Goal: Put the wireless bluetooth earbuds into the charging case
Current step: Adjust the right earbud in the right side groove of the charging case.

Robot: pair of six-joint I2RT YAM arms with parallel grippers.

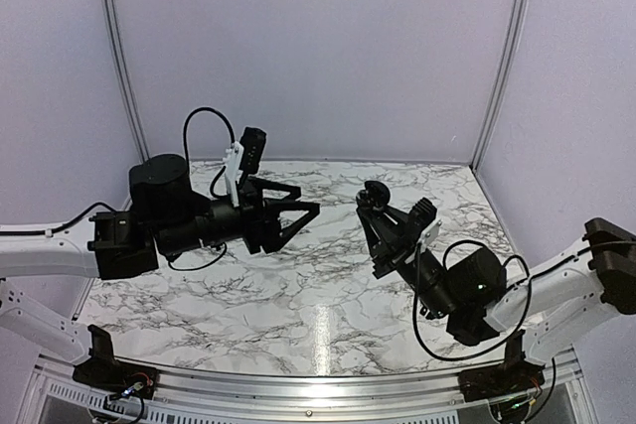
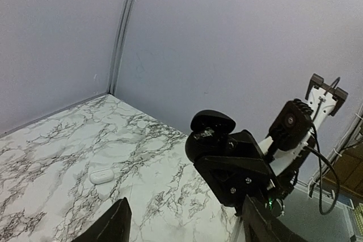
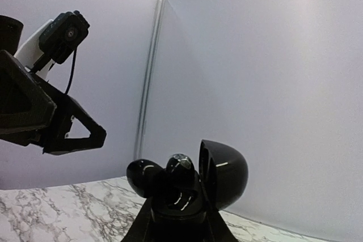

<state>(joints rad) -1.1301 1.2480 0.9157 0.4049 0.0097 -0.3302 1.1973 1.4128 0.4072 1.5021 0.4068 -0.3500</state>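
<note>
Table, from above: marble-patterned top [image 1: 298, 295], with both arms raised over it and their tips facing each other.
Left gripper, from above: left gripper [image 1: 306, 200] points right, fingers spread wide, nothing between them.
Right gripper, from above: right gripper [image 1: 373, 208] points up and left, closed on the black charging case [image 1: 375, 192].
Gap, from above: the two grippers are near each other but apart.
Earbuds, from above: too small to make out.
Left gripper, left wrist view: its two fingertips [image 2: 116, 222] sit at the bottom corners, well apart, with only table showing between them.
Black charging case, left wrist view: held up in the air at the right gripper's tip [image 2: 212, 145], lid open.
White case, left wrist view: white case [image 2: 102, 175] lies flat and shut on the marble, away from both grippers.
Black charging case, right wrist view: pinched low between the right fingers, lid [image 3: 224, 173] swung open to the right.
Black earbud, right wrist view: black earbud [image 3: 180, 162], a glossy rounded piece, appears to sit in the open case; a second rounded black shape lies just left of it, and I cannot tell what it is.
Left finger, right wrist view: one of the left fingers [image 3: 97, 135] reaches in from the left, clear of the case.
</note>
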